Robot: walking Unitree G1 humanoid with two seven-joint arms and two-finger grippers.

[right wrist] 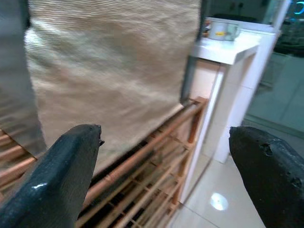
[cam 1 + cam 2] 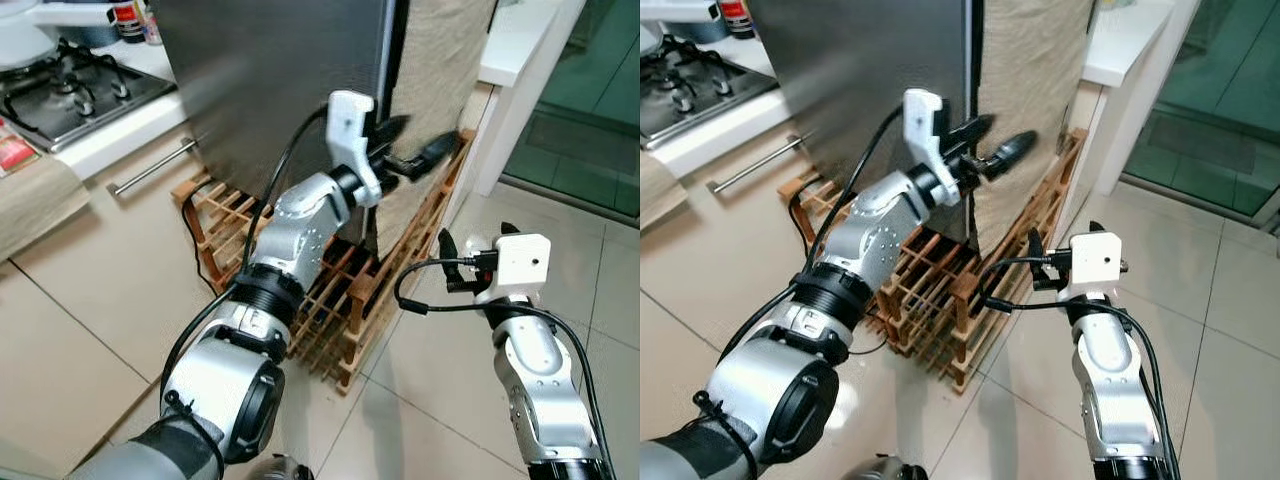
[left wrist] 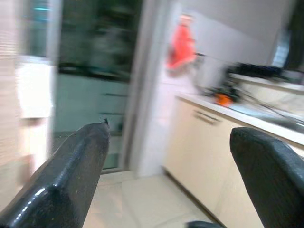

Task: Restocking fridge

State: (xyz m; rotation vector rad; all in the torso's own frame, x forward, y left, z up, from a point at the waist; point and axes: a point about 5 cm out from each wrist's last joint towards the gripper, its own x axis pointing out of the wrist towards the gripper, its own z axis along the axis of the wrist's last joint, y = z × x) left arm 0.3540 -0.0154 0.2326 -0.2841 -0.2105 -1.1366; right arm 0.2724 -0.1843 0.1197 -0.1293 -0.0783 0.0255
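The fridge's grey steel door point(image 2: 260, 80) stands shut, with a beige textured side panel point(image 2: 435, 70) to its right. My left gripper point(image 2: 428, 133) is raised at the door's right edge, where door and panel meet. It is open, and in the left wrist view its fingers point(image 3: 71, 175) are spread wide with nothing between them. My right gripper point(image 2: 475, 240) hangs lower, to the right over the floor tiles. It points toward the side panel and is open and empty too, with its fingertips point(image 1: 66, 166) far apart.
A wooden slatted rack point(image 2: 330, 300) lies on the floor against the fridge base, under my left arm. A gas hob point(image 2: 70, 90) and a drawer with a bar handle point(image 2: 150, 168) are at the left. A white counter point(image 2: 520, 40) and a glass door point(image 2: 590, 110) are at the right.
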